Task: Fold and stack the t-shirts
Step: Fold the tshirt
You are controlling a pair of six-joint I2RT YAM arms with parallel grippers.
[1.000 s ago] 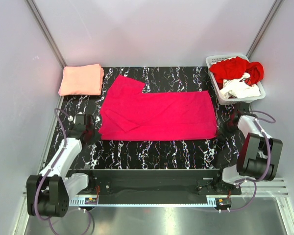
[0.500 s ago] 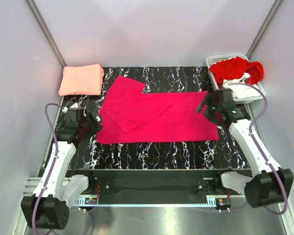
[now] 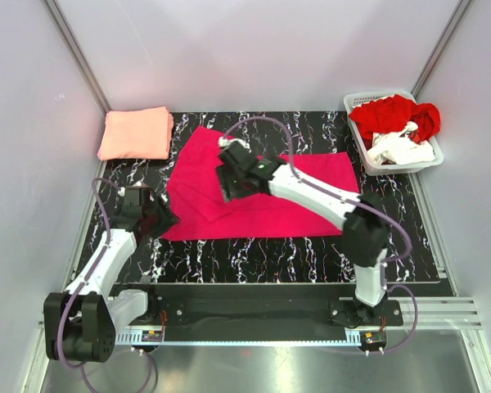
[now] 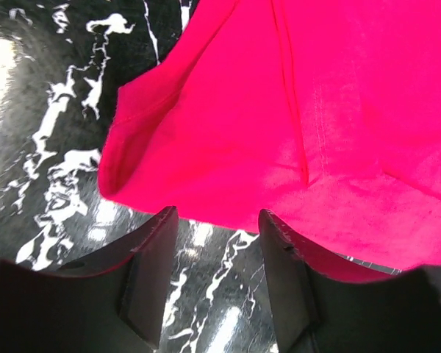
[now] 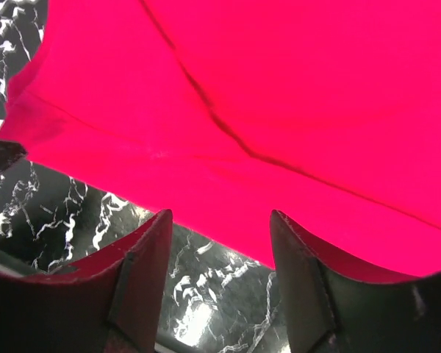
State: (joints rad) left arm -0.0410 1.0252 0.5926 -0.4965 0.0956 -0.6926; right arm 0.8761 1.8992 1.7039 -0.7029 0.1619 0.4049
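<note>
The magenta-pink t-shirt lies spread flat on the black marbled table, one sleeve folded in at its left. My left gripper is open and empty, just off the shirt's near left corner. My right gripper is open and empty, reaching far left above the shirt's left half, whose hem shows in the right wrist view. A folded salmon-pink t-shirt lies at the back left. Red and white t-shirts sit in the basket.
The white slatted basket stands at the back right corner. Grey walls close in the table on three sides. The right arm stretches diagonally across the shirt's middle.
My right arm has swung from the shirt's right edge far to the left over the shirt. My left gripper has moved slightly nearer the shirt's near left corner.
</note>
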